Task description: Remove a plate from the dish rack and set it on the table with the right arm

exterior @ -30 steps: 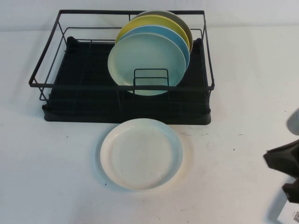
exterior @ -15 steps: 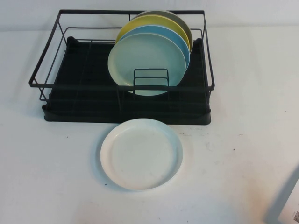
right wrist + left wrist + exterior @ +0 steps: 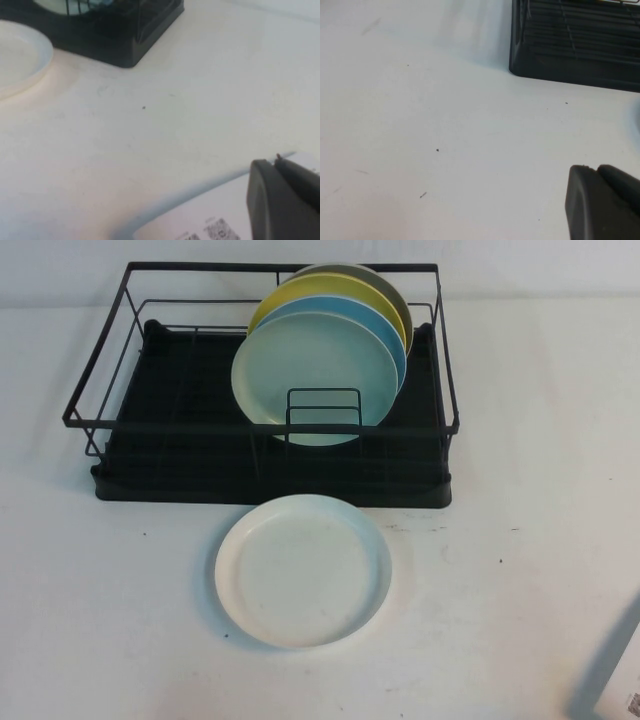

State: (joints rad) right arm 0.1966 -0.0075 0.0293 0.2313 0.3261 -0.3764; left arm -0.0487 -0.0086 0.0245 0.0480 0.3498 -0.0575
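The white plate [image 3: 303, 570] lies flat on the white table [image 3: 120, 590], just in front of the black wire dish rack [image 3: 170, 440]. Neither arm shows in the high view. In the right wrist view, my right gripper [image 3: 276, 162] is shut and empty, low over the table's front right, well apart from the plate's rim [image 3: 20, 60] and the rack's corner [image 3: 125, 45]. In the left wrist view, my left gripper [image 3: 592, 170] is shut and empty over bare table, short of the rack's corner [image 3: 570, 50].
A mint-green plate [image 3: 315, 375], a light blue plate [image 3: 385, 330], a yellow plate [image 3: 300, 290] and a grey plate [image 3: 395, 290] stand upright in the rack's right half. A white sheet with printed codes [image 3: 210, 215] lies under the right gripper.
The right gripper, at the high view's right edge a second ago, has drawn back out of that view. The white plate and the rack have not moved.
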